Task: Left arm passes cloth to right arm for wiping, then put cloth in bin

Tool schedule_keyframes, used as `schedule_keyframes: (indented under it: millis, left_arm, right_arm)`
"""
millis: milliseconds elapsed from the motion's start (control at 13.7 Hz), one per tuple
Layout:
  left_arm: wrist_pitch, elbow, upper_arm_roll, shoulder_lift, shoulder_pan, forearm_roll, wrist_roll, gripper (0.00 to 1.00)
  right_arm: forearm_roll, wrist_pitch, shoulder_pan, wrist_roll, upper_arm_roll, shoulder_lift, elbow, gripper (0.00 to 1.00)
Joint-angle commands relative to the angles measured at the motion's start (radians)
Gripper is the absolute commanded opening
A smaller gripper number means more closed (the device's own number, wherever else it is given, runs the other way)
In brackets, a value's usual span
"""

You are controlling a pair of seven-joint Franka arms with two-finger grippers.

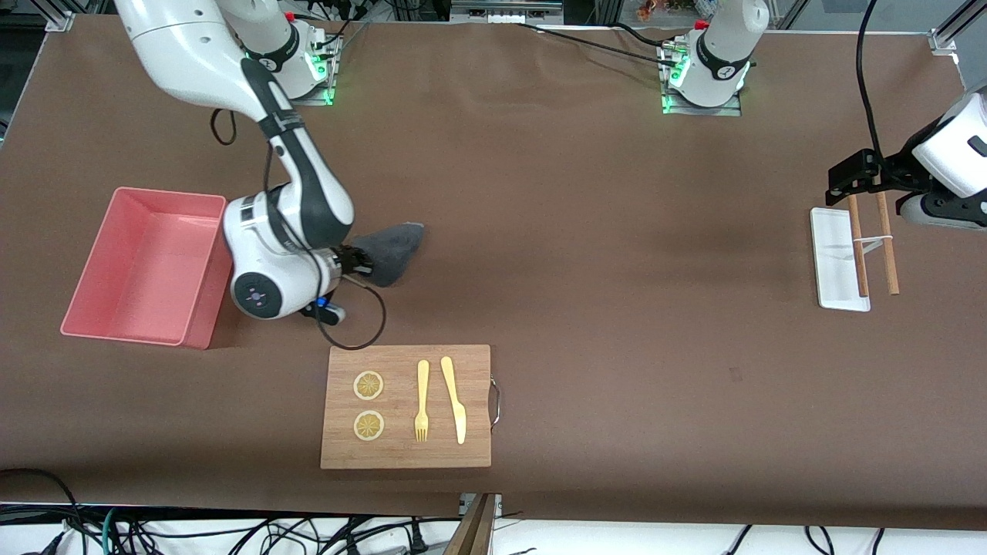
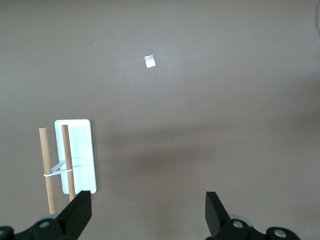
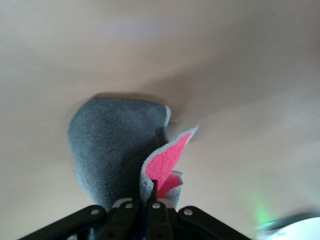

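- While the rumpled dark grey cloth [image 1: 392, 250] with its pink underside is pinched in the closed right gripper [image 1: 362, 266], it is held over the brown table [image 1: 617, 270], beside the pink rectangular plastic bin [image 1: 146, 266].
- Contact with the table cannot quite be judged.
- Only an edge appears clamped, so the cloth could be lost in a quick swing.
- The left gripper [image 2: 147, 212] waits, jaws wide and empty, near the white tray [image 1: 837, 258].

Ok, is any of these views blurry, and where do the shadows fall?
Right wrist view: soft; the table smears, the cloth in the shut right gripper stays fairly crisp. Left wrist view: sharp, a broad dim shadow beside the white tray. Front view: even light, faint shadows.
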Motion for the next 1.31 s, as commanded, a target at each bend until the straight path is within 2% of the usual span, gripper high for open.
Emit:
schedule_keyframes:
  millis: [0, 146, 292, 583, 729, 1020, 1239]
  left_arm:
    - [-0.021, 0.002, 0.105, -0.011, -0.125, 0.019, -0.037, 1.00]
    - [-0.038, 0.013, 0.103, -0.008, -0.125, 0.013, -0.043, 1.00]
    - [-0.038, 0.015, 0.103, -0.006, -0.127, 0.011, -0.044, 1.00]
    - [-0.035, 0.018, 0.106, -0.005, -0.080, -0.007, -0.029, 1.00]
    - [-0.038, 0.013, 0.106, -0.005, -0.043, -0.035, -0.021, 1.00]
    - [-0.035, 0.024, 0.106, 0.017, -0.020, -0.035, 0.016, 1.00]
    - [-0.033, 0.024, 0.105, 0.017, -0.024, -0.030, 0.020, 1.00]
  right_arm:
    - [-0.052, -0.058, -0.099, -0.152, 0.012, -0.012, -0.001, 0.00]
    - [-0.070, -0.071, -0.160, -0.277, 0.010, -0.012, -0.001, 0.00]
    - [-0.127, -0.089, -0.194, -0.350, 0.010, -0.018, -0.001, 0.00]
    - [-0.141, -0.167, -0.188, -0.349, 0.010, -0.094, 0.031, 0.00]
    - [-0.190, -0.248, -0.198, -0.361, 0.009, -0.134, 0.081, 0.00]
    - [-0.196, -0.415, -0.207, -0.460, -0.073, -0.194, 0.160, 0.00]
    - [-0.233, -0.460, -0.207, -0.564, -0.119, -0.194, 0.220, 0.00]
